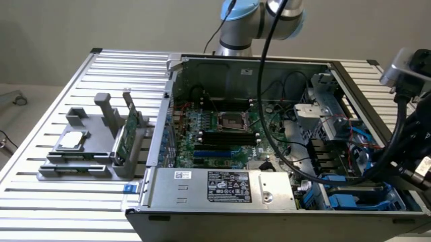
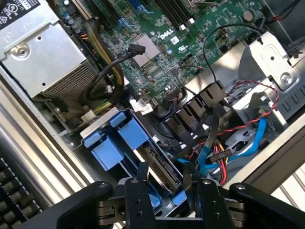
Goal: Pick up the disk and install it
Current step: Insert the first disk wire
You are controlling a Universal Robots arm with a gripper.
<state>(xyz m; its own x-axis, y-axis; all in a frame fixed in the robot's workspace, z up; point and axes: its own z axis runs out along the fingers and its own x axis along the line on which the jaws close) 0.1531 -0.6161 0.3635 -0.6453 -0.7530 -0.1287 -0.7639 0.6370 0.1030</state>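
Observation:
The disk point(image 2: 156, 161) stands on edge in the blue drive bay point(image 2: 114, 143) at the case's near corner, with its dark narrow side facing me. My gripper point(image 2: 166, 171) hangs right over it, one black finger point(image 2: 143, 183) on each side of the disk's upper end, part open. In the exterior view my arm point(image 1: 407, 141) reaches down over the blue bay point(image 1: 343, 199) at the exterior view's right, and its cables hide the gripper.
The open computer case point(image 1: 168, 101) holds the motherboard point(image 1: 222, 126) and a grey power supply point(image 1: 222, 186). Red, blue and black cables point(image 2: 224, 152) crowd the space beside the bay. A grey fixture point(image 1: 88, 161) with a small chip point(image 1: 70, 141) and a green card point(image 1: 128, 133) stands outside the case.

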